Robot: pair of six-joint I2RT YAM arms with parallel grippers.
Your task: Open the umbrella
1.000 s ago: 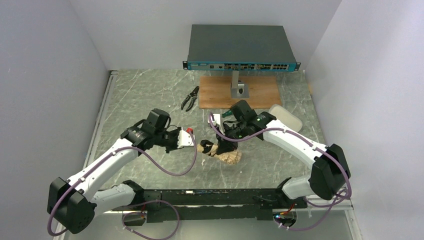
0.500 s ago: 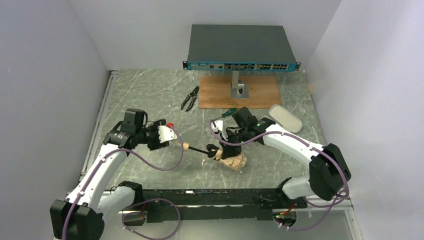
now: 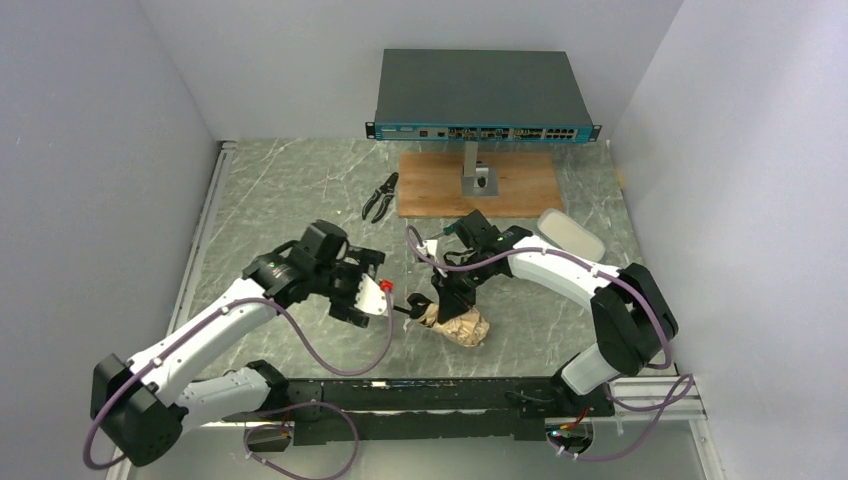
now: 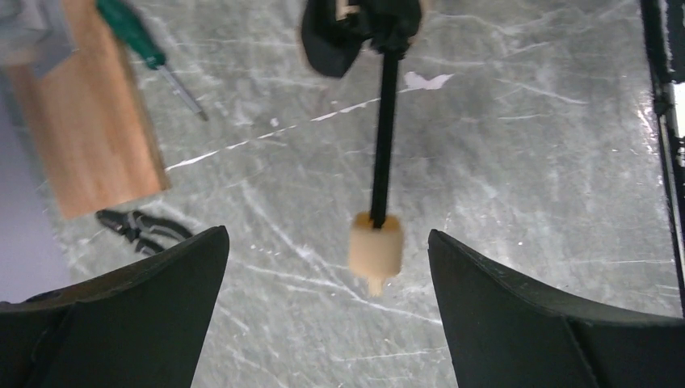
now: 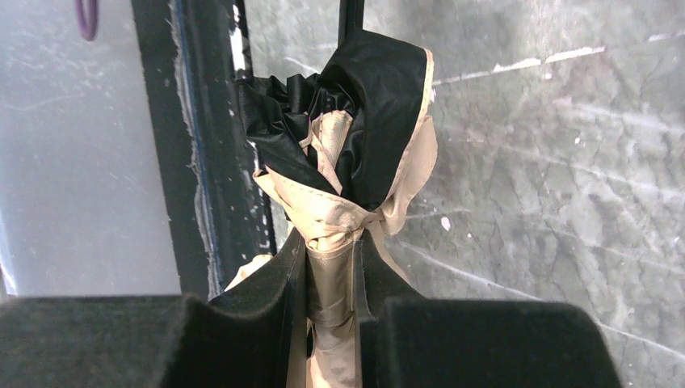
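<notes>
Umbrella (image 3: 458, 324): crumpled beige-and-black bundle, shaft out

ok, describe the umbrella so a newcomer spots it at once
From the grey network switch at the back, come toward the arms past the wooden board. The umbrella is the crumpled beige-and-black fabric bundle pinched in the right tool; unlike the flat pale oval sleeve nearby, a thin black shaft with a beige handle sticks out.
</notes>
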